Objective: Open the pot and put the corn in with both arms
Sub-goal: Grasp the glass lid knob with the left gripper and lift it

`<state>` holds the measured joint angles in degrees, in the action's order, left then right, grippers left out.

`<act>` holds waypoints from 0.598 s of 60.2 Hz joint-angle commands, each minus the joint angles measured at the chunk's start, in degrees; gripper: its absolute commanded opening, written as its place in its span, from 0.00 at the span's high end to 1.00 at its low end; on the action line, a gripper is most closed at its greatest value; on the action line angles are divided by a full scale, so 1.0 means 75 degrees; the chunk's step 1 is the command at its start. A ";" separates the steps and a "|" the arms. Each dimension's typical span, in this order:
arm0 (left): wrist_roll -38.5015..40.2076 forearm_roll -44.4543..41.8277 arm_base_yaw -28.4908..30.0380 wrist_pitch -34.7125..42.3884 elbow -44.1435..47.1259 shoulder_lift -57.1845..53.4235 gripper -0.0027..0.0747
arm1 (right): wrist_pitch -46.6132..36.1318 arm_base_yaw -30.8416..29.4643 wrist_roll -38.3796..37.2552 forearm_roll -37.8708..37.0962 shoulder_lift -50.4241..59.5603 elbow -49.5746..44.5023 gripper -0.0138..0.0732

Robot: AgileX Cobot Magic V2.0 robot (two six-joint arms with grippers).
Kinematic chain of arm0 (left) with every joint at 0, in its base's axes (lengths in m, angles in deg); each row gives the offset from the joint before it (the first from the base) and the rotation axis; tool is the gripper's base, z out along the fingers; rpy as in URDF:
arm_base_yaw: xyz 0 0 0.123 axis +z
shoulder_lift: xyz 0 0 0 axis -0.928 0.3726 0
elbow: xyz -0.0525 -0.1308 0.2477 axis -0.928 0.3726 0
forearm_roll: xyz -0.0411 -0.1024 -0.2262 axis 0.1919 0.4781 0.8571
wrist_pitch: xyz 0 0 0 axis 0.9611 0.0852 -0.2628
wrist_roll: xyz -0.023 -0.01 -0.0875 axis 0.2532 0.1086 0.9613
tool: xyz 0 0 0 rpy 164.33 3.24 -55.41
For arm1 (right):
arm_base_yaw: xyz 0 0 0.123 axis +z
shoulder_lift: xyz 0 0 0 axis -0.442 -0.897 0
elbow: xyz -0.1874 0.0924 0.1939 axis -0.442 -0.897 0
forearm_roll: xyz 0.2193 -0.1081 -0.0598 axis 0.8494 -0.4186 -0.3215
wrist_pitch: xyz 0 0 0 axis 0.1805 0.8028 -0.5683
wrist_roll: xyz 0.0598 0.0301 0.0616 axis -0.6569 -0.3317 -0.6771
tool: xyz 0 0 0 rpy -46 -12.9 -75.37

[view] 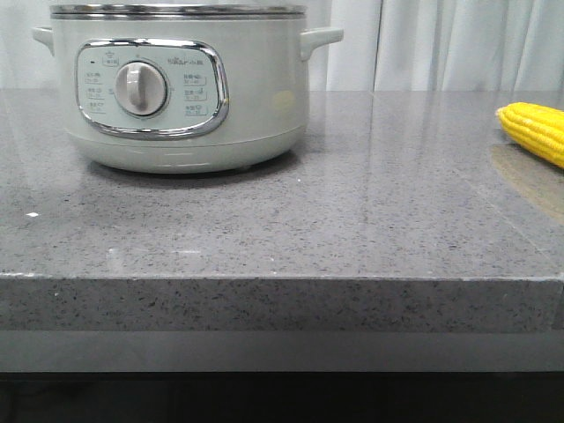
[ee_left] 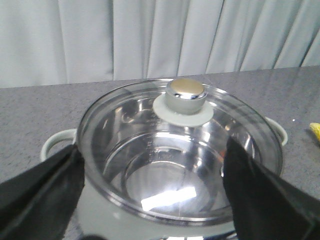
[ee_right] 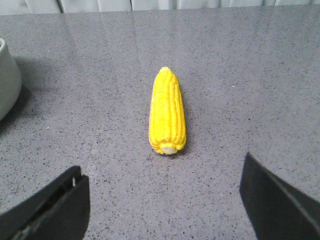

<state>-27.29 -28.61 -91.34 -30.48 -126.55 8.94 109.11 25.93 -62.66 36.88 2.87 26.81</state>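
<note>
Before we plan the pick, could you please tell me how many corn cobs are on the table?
1: the corn lies on the table to the right of the pot, apart from it. None other shows.

Nothing of either arm in the front view. In the left wrist view, only the two matte black, broad, wedge-shaped fingers (ee_left: 40, 192) of the left gripper (ee_left: 152, 200), smooth-faced, tapering to blunt angled tips, without visible cables, screws or markings. In the right wrist view, the same matte black wedge fingers (ee_right: 50, 210) of the right gripper (ee_right: 165, 205); along the inner edge of one, a thin pale line like a seam or pad edge.
</note>
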 commanded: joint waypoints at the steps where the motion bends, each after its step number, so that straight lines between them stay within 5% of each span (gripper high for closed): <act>1: 0.0041 -0.0003 -0.0197 0.0716 -0.0771 0.0497 0.24 | -0.0546 -0.0001 0.0057 0.0052 -0.0072 0.0239 0.12; 36: 0.0055 0.0537 -0.0276 0.0798 -0.3842 0.3605 0.24 | -0.0553 -0.0001 0.0057 0.0052 -0.0072 0.0239 0.12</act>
<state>-27.19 -25.53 -92.92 -29.71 -151.63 36.33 109.11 25.93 -62.66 36.88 2.87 26.81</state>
